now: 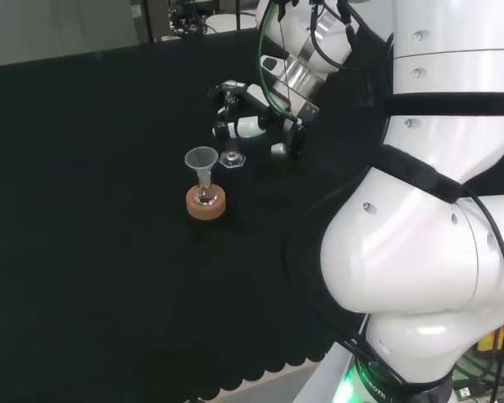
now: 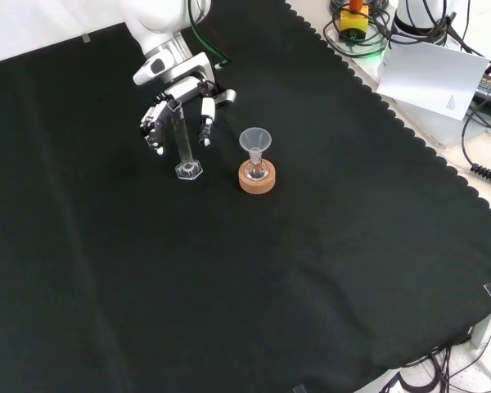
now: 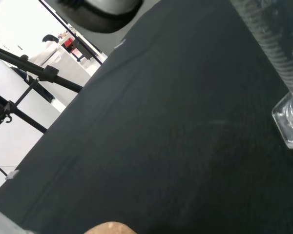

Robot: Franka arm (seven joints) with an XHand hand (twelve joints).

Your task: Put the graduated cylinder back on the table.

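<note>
The clear graduated cylinder stands upright with its hexagonal foot on the black cloth, just left of the funnel in the front view. The hand hangs over its upper part, its fingers spread and pointing down on either side of the tube with a gap to it. In the head view the cylinder stands below the hand. The wrist view shows the marked tube and its foot resting on the cloth.
A small flask with a clear funnel sits on a cork ring right beside the cylinder; funnel and ring also appear in the head view. The arm's white links stand at that view's right. Cables and paper lie off the cloth.
</note>
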